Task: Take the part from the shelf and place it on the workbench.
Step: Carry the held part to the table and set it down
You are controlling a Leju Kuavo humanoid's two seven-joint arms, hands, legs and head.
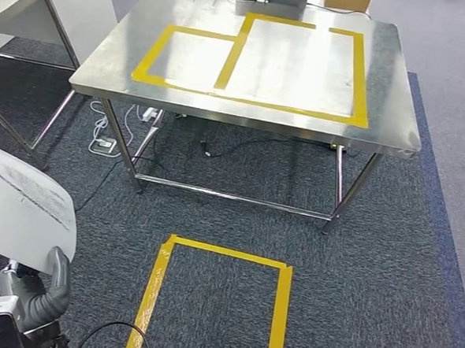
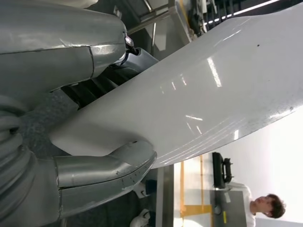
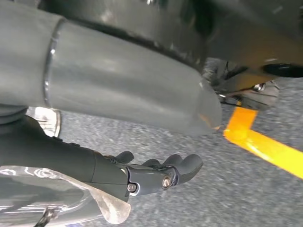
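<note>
Left hand (image 1: 38, 296) grips the part (image 1: 19, 208), a broad white curved panel, at its near edge: thumb (image 2: 107, 168) pressed on one face, darker fingers (image 2: 136, 59) behind the other, so the panel sits clamped between them w/ most of its length sticking out past the grip (long overhang, likely to sway). Right hand (image 3: 153, 172) hangs over the carpet, fingers loosely curled in, holding nothing. Step in hand looks like carrying to the workbench (image 1: 106, 64): best to walk up into the yellow floor square (image 1: 157, 288), keep the panel level, then lower it inside the taped outline (image 1: 358, 79) on the steel top before letting go. Bench is well apart from the part.
</note>
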